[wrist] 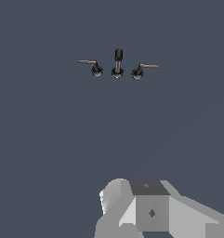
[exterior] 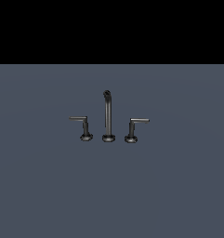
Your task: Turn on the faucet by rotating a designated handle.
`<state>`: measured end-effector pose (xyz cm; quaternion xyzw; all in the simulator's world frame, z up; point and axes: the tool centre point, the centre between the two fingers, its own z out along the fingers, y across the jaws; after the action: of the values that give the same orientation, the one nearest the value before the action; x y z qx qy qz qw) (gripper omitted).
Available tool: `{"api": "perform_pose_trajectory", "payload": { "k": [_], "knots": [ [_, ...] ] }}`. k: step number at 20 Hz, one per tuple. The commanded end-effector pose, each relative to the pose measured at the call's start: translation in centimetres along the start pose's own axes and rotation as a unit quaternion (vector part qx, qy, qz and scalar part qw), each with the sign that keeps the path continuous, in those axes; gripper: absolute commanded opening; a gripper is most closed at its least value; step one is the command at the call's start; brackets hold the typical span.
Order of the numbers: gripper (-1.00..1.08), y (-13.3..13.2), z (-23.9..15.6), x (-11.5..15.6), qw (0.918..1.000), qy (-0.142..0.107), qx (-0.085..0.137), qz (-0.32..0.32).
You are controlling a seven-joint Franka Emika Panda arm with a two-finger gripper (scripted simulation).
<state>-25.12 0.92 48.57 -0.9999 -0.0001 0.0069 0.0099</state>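
The faucet (exterior: 108, 116) stands on the grey floor (exterior: 178, 195); the designated handle (exterior: 137, 126) sits just beside its spout (exterior: 107, 114); the gripper (wrist: 146, 209) hangs well apart, fingers hidden, so I cannot tell their state.

Flat slate-blue floor (exterior: 48, 186) (evenly lit), black backdrop (exterior: 111, 28) above.

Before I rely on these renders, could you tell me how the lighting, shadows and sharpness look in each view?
Exterior view: flat, even light, no cast shadows under the faucet, soft low-resolution edges, and a black band across the top. Wrist view: the same flat light, faint highlights on the designated handle, and a pale blocky part of the arm in the foreground; the jaws are not visible.
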Motion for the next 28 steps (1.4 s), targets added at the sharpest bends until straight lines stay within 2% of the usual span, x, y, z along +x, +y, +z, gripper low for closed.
{"api": "perform_pose_trajectory", "payload": {
  "k": [1, 9, 17, 22, 28],
  "knots": [
    [-1.0, 0.0, 0.0, 0.0, 1.0, 0.0, 0.0, 0.0],
    [-1.0, -0.3, 1.0, 0.8, 0.9998, 0.0, 0.0, 0.021],
    [-1.0, -1.1, 4.1, 3.4, 0.9964, 0.001, 0.0, 0.084],
    [-1.0, -1.6, 7.1, 5.9, 0.9894, 0.002, 0.001, 0.145],
    [-1.0, -1.7, 11.0, 9.4, 0.9745, 0.003, 0.001, 0.224]
  ]
}}
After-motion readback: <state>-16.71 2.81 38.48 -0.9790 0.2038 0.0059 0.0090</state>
